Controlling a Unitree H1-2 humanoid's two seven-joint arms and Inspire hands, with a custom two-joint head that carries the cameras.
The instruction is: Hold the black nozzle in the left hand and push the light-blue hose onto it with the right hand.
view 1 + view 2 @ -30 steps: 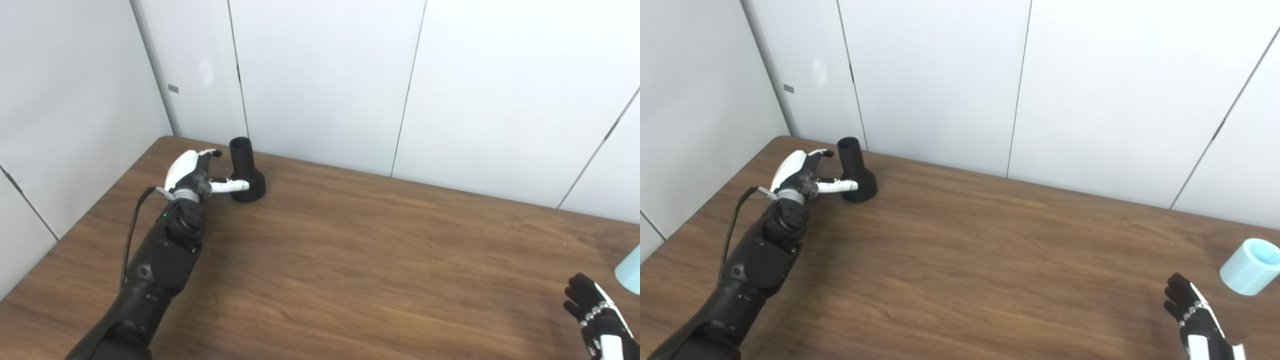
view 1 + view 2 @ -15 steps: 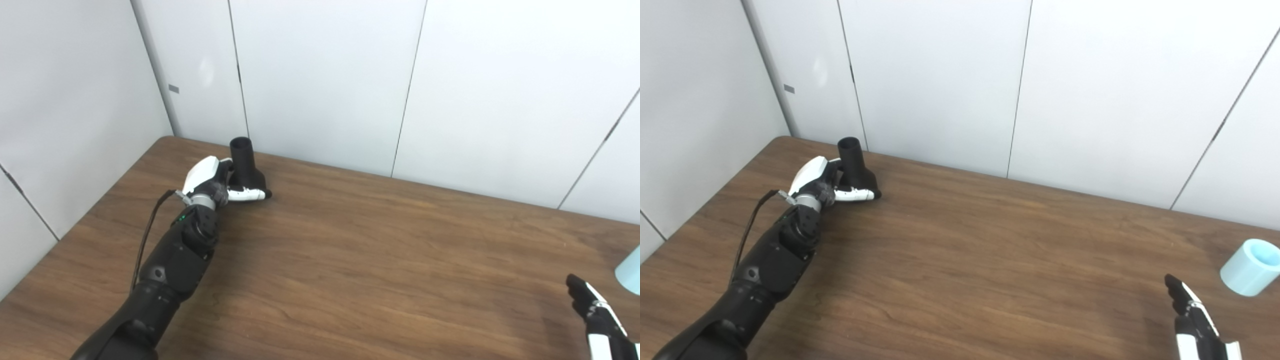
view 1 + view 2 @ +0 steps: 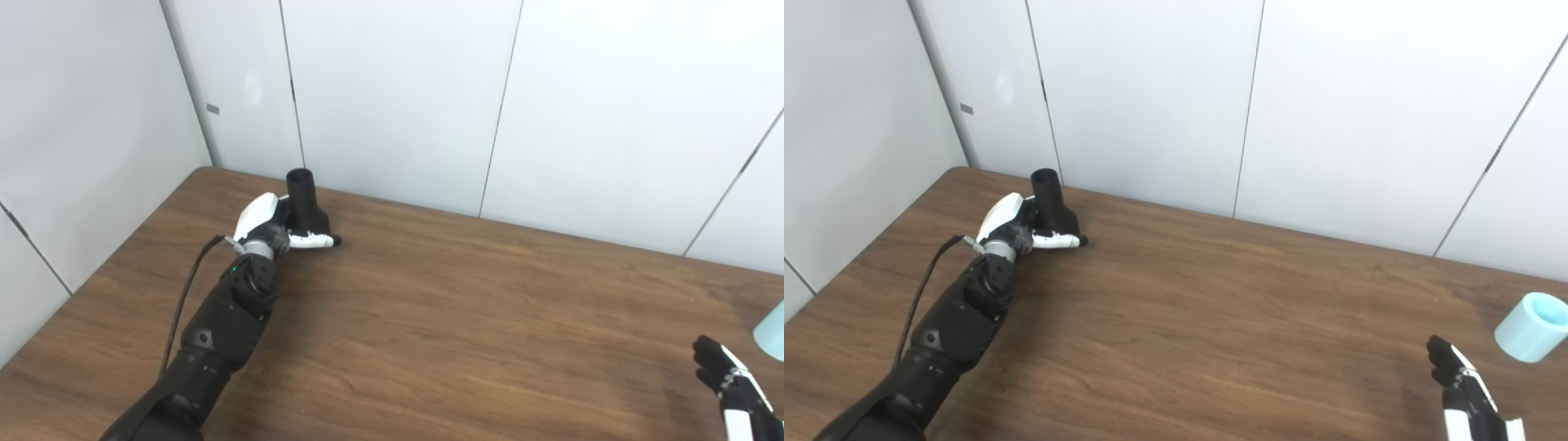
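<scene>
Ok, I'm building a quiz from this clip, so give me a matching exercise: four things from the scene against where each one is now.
Things:
1. black nozzle
2. light-blue hose
3. left hand
4. right hand

Places:
A. near right of the table, held above it, touching nothing
B. far left corner, standing narrow end up
C. wrapped around the nozzle's flared base
D. by the right edge, standing on end

Pairs: 1-B, 2-D, 3-C, 4-A

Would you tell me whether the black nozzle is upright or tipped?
Upright: black nozzle stands on its flared base, narrow open end up.
</scene>
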